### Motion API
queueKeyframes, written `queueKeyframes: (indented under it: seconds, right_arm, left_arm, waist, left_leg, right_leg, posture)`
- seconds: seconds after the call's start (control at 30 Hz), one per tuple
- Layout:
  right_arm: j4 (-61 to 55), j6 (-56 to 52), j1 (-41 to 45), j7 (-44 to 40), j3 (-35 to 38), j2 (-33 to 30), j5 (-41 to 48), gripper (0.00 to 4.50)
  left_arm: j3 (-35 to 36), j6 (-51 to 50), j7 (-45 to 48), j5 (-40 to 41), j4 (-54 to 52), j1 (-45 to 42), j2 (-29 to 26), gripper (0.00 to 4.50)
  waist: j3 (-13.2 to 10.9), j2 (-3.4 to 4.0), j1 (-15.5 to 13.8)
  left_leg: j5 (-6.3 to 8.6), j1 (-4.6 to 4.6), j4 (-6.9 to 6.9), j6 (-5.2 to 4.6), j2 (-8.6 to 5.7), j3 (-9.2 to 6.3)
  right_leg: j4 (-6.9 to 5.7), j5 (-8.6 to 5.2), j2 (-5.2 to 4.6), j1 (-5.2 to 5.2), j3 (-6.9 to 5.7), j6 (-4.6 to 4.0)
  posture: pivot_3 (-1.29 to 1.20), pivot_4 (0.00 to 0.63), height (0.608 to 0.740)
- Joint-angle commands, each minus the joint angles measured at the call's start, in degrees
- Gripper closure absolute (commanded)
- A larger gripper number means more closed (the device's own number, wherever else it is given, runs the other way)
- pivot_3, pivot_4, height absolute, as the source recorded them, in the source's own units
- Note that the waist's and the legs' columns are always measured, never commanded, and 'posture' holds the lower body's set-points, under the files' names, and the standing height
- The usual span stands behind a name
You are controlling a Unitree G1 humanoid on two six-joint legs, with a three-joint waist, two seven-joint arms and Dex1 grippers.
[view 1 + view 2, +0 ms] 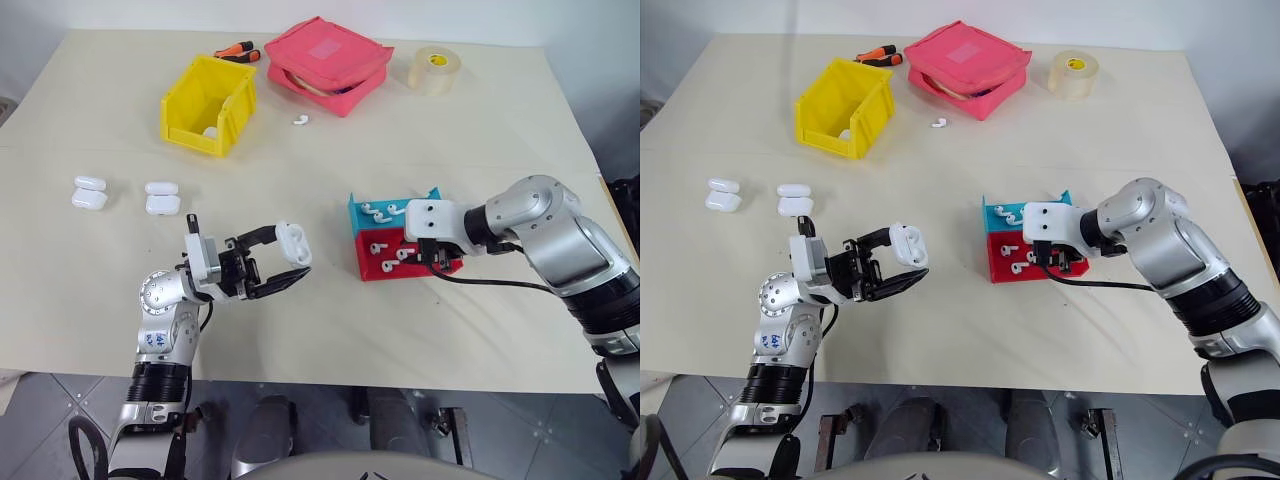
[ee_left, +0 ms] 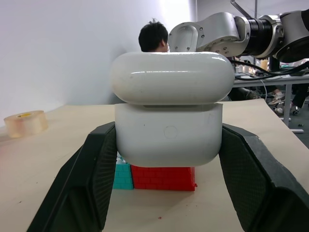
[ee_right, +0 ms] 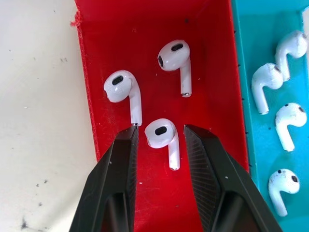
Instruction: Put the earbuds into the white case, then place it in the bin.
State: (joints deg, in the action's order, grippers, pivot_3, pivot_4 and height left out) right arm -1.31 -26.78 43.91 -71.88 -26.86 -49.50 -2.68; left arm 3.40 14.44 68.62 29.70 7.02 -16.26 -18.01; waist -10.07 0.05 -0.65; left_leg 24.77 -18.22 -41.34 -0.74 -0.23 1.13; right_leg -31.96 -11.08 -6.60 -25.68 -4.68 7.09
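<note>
Step in hand was earbud pickup, judging by the layout. L gripper (image 1: 283,264) was clamped on a white case (image 1: 293,243), held above the table, lid hinged up, case pinched between both fingers (image 2: 91,179). R gripper (image 3: 159,137) sat over the red tray (image 3: 91,87), jaws part-open, straddling one earbud (image 3: 163,137), not yet closed on it afaict. Two more buds lay in the same tray, several in the teal tray (image 1: 432,194) beside it.

Yellow bin (image 1: 208,104) was at the back left of the table, well apart from both arms; something small and white inside, can't tell what. Two spare cases (image 1: 125,195) sat left of the held one, one loose bud (image 1: 300,121) near the pink pouch (image 1: 328,63).

Next, imo: lower R, close on the bud's body, lift w/o flicking it, carry over to the open case. Tiny glossy part, so slip risk is high and the insertion needs tight alignment. Bin drop is a long way off.
</note>
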Motion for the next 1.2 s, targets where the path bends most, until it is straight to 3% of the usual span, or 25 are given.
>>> queueKeyframes:
  seconds: [0.03, 1.2]
  right_arm:
    - [0.5, 1.6, 1.4, -0.7, 0.7, 0.5, -1.4, 2.96]
    - [6.9, 9.4, 3.8, -5.9, 0.6, 4.8, -7.4, 2.96]
  left_arm:
    - [0.2, 0.9, -0.3, 0.6, -2.8, 0.3, -0.2, 1.72]
    - [0.4, 1.7, -2.0, 0.2, -3.8, 1.5, -0.4, 1.72]
  waist:
    - [0.0, 0.00, 0.1]
    - [0.0, 0.03, 0.9]
  left_leg:
    - [0.00, 0.00, 0.00, 0.00, 0.00, 0.00]
    - [-0.01, 0.01, 0.00, 0.03, 0.02, -0.02]
  right_leg:
    - [0.00, 0.00, 0.00, 0.00, 0.00, 0.00]
    - [-0.01, 0.00, -0.01, 0.00, -0.03, 0.00]
  posture:
    - [0.00, 0.150, 0.740]
    - [0.00, 0.150, 0.740]
